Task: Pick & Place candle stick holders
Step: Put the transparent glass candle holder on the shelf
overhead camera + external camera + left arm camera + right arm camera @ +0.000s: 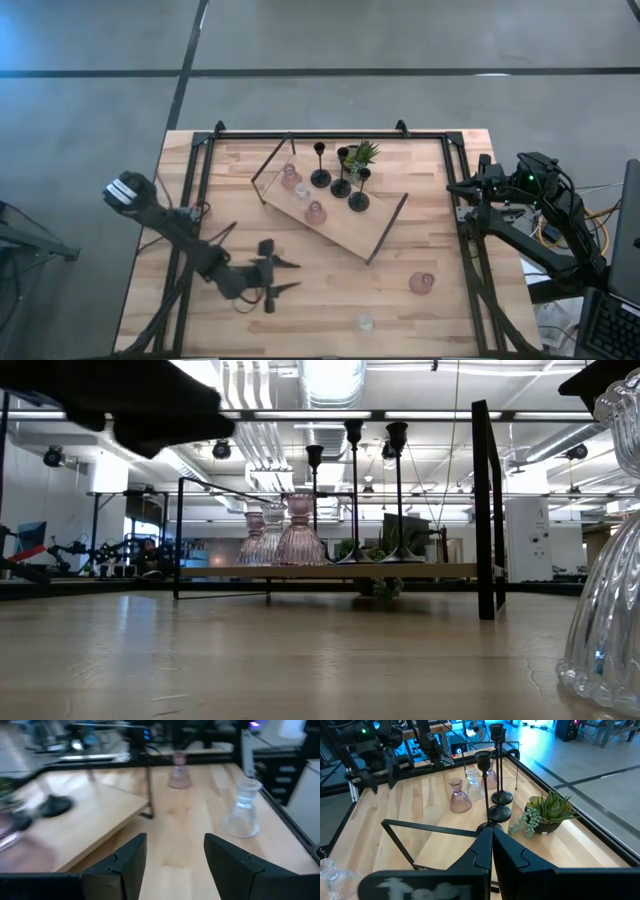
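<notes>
The left claw point(285, 277) stands wide and empty over the bench point(330, 290), facing the clear cup point(366, 322) and pink cup point(422, 283) still off the wooden board point(345, 232). I judge the reach is in hand; next it must advance and straddle one cup. The right claw point(470, 188) waits shut at the bench edge.

No text, label, brand, number or sign can be read anywhere

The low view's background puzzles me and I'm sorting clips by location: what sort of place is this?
Probably a robotics lab or workshop in a large open industrial hall. The ceiling shows bare ducts and strip lights, and more black-framed work tables stand in the room beyond the wooden board.
</notes>
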Robot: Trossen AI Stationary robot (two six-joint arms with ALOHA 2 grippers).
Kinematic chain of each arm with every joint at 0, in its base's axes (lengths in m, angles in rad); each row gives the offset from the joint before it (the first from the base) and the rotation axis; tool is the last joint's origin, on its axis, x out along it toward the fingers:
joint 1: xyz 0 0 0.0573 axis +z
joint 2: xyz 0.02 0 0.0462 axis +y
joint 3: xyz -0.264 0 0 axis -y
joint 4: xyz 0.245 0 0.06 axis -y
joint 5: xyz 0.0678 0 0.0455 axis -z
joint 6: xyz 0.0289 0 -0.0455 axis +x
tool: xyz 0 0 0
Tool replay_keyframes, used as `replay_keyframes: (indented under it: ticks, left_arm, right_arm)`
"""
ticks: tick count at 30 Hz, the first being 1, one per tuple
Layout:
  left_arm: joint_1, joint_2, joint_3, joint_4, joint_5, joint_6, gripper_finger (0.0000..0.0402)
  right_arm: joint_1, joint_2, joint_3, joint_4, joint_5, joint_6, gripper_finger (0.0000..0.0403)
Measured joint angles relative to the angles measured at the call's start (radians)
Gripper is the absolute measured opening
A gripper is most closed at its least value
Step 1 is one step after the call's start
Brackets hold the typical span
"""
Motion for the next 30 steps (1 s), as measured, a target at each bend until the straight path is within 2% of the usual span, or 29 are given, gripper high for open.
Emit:
replay_keyframes:
  ticks: [4,9,17,25,30]
  left_arm:
    - [0.080,0.110,0.098,-0.001,0.163,0.054,0.0202]
    - [0.168,0.247,0.214,0.011,0.302,0.070,0.0202]
    - [0.194,0.376,0.344,0.013,0.401,0.136,0.0202]
    - [0.190,0.414,0.350,0.078,0.564,0.131,0.0202]
    - [0.187,0.452,0.358,0.141,0.591,0.122,0.0202]
  right_arm:
    - [0.000,0.000,0.000,0.000,0.000,0.000,0.0008]
    - [0.000,0.000,0.000,0.000,0.000,0.000,0.0008]
    - [0.000,0.000,0.000,0.000,0.000,0.000,0.0008]
    - [0.000,0.000,0.000,0.000,0.000,0.000,0.0008]
    - [0.000,0.000,0.000,0.000,0.000,0.000,0.0008]
